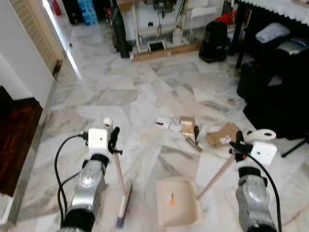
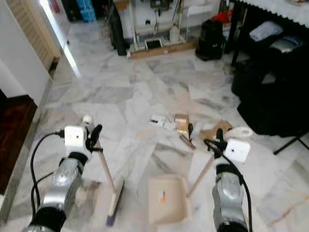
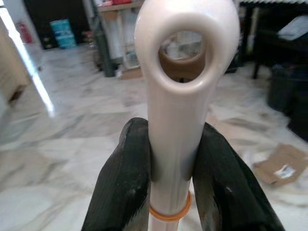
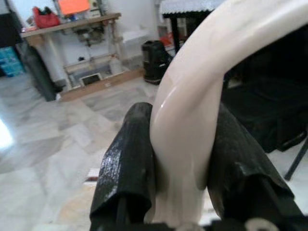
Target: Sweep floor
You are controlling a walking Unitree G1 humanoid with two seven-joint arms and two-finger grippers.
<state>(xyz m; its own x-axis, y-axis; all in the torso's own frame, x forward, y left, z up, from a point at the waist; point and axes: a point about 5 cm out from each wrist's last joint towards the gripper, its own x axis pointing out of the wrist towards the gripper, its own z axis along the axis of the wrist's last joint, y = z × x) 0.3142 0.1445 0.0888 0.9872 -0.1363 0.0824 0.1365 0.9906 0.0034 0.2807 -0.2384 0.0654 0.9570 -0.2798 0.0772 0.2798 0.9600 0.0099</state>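
Left gripper clamped on the broom handle; brush head on the marble floor at near left. Right gripper clamped on the dustpan handle; pan rests near centre. Litter lies just beyond.

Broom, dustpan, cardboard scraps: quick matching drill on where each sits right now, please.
Things:
1. broom
2. dustpan
3. scraps
4. black bin

Places:
A. far across the room by the shelf
B. handle held in the right gripper
C. loose on the marble floor ahead of both tools
D. handle held in the left gripper

Pairs: 1-D, 2-B, 3-C, 4-A
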